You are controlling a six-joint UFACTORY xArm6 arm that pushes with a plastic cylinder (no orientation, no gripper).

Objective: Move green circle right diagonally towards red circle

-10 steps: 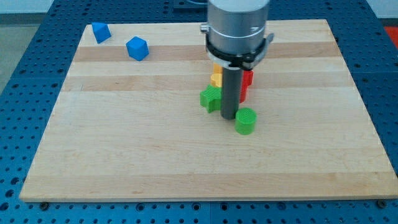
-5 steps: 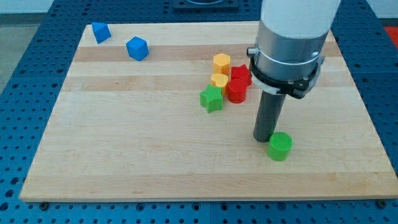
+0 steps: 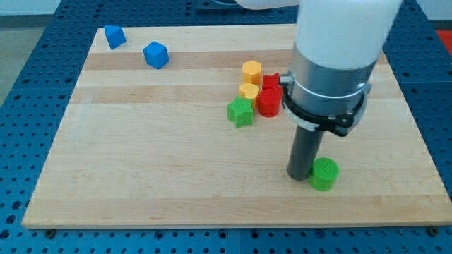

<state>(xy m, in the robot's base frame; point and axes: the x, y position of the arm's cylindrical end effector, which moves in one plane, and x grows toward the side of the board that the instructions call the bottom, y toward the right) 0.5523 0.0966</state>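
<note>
The green circle [image 3: 325, 173] stands near the view's bottom right of the wooden board [image 3: 141, 169]. My tip [image 3: 299, 176] touches its left side. The red circle [image 3: 268, 103] sits up and to the left in a cluster near the board's middle, well apart from the green circle. The arm's grey body hides part of the cluster's right side.
The cluster also holds a green star [image 3: 240, 111], a yellow hexagon [image 3: 251, 71], another yellow block [image 3: 248, 92] and a second red block [image 3: 272, 83]. Two blue blocks [image 3: 114, 36] [image 3: 156, 54] lie at the view's top left. The board's bottom edge is close below the green circle.
My tip and the green circle have moved right and down the view, away from the cluster. The arm now covers less of the cluster's blocks.
</note>
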